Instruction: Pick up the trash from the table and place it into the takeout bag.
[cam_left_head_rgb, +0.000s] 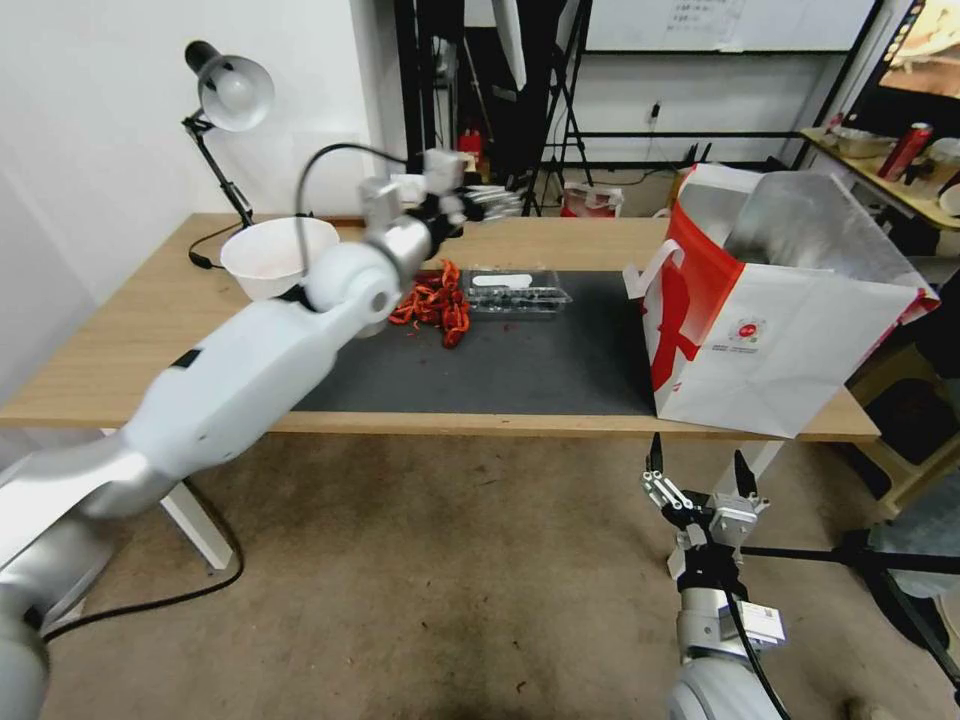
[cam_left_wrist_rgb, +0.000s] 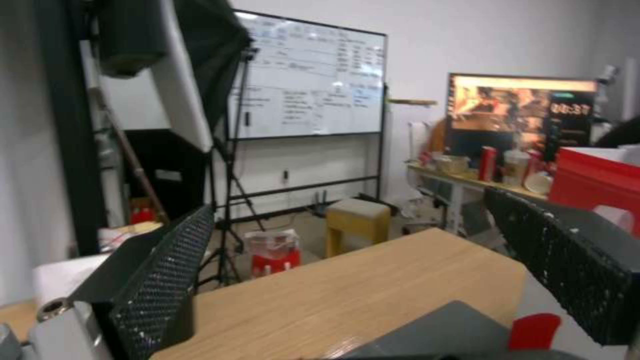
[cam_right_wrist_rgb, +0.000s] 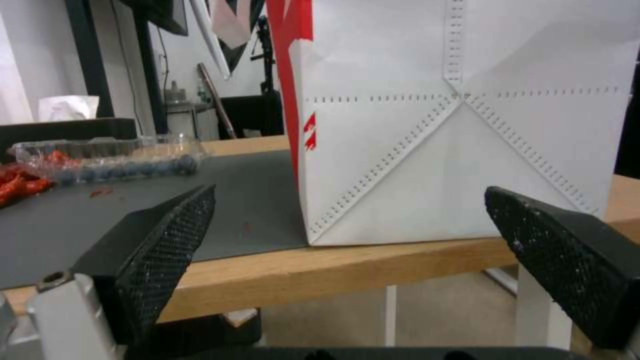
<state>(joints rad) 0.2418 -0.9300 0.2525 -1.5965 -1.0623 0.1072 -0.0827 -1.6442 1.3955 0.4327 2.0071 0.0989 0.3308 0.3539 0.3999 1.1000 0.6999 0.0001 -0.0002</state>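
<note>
Trash lies on the dark mat (cam_left_head_rgb: 520, 370) of the light-wood table (cam_left_head_rgb: 120, 350): a pile of red shell scraps (cam_left_head_rgb: 435, 300), a flat clear plastic box (cam_left_head_rgb: 515, 293) with dark berries, and a white bowl (cam_left_head_rgb: 275, 255) at the back left. My left arm reaches over the bowl, and its gripper (cam_left_head_rgb: 470, 205) hangs open and empty above the table's back edge, past the scraps. The takeout bag (cam_left_head_rgb: 770, 330), white with red sides and foil lining, stands open at the table's right end. My right gripper (cam_left_head_rgb: 698, 455) is open below the front edge, facing the bag (cam_right_wrist_rgb: 453, 125).
A desk lamp (cam_left_head_rgb: 230, 95) stands at the table's back left, with its cable on the wood. Black tripod stands and a whiteboard (cam_left_wrist_rgb: 307, 85) fill the room behind. A side table with cans (cam_left_head_rgb: 900, 150) is at the far right. A black cable runs over the floor.
</note>
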